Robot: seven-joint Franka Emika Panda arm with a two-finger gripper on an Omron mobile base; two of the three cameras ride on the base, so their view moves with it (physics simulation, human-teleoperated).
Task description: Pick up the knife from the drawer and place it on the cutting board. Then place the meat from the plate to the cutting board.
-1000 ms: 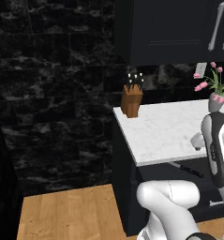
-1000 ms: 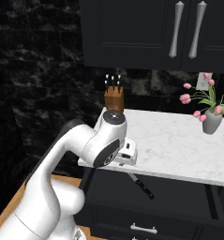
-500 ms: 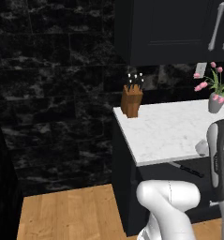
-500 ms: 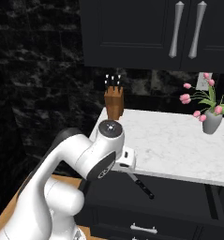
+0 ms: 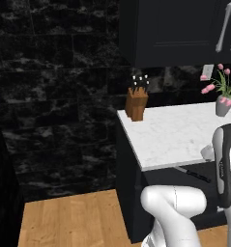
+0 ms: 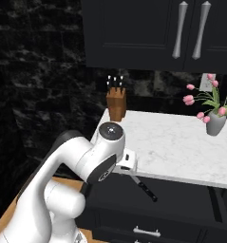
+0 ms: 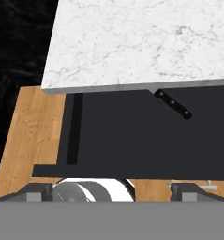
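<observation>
Knife point(image 7: 173, 104) lay in the open drawer point(image 7: 132, 136), half under the counter point(image 7: 141, 42); we saw the gripper point(image 7: 111, 191) spread wide, holding nothing.

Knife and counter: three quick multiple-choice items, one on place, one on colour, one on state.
1. Where does the knife lie?
A. In the open drawer, blade under the counter edge
B. On the counter
C. In the knife block

2. The flowers in the vase are:
A. Yellow
B. Pink
C. White

3. The end effector is:
A. Shut on the knife
B. Shut, empty
C. Open, empty

Answers: 1 A, its black handle shows below the marble edge. 2 B, pink blooms beside the wall. 3 C, the fingertips stand wide apart with nothing between.
</observation>
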